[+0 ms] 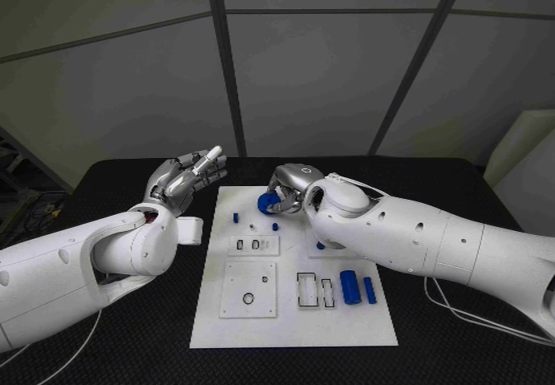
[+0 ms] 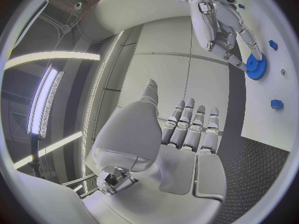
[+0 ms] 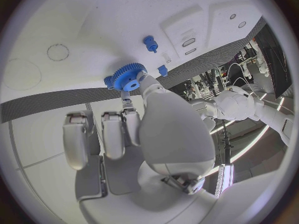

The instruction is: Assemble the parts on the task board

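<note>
Nearest to me on the white task board (image 1: 347, 329) are two smooth blue cylinders (image 1: 350, 286), one thick and one thin, lying side by side just beside a pair of narrow rectangular slots (image 1: 308, 289). Left of those sits a square raised plate (image 1: 249, 289) with a small round ring mark in it. Farther up is a smaller plate (image 1: 257, 245) with little slots, and beyond that two short blue pegs (image 1: 236, 216) stand upright on the board.

My right hand (image 1: 295, 191) is over the far part of the board, fingers curled down, and it holds the blue gear (image 3: 129, 77) between thumb and fingertips. That gear is a toothed plastic disc with a pale hole at its centre; it sits at my fingertips, just above the board's surface near a blue peg (image 3: 149, 43). Whether it touches the board I cannot tell.

My left hand (image 1: 185, 178) is raised off the board's far left corner, over the dark textured bench (image 1: 139, 353), fingers straight and spread, holding nothing. Its silver segments look metallic, with white pads on the palm.
</note>
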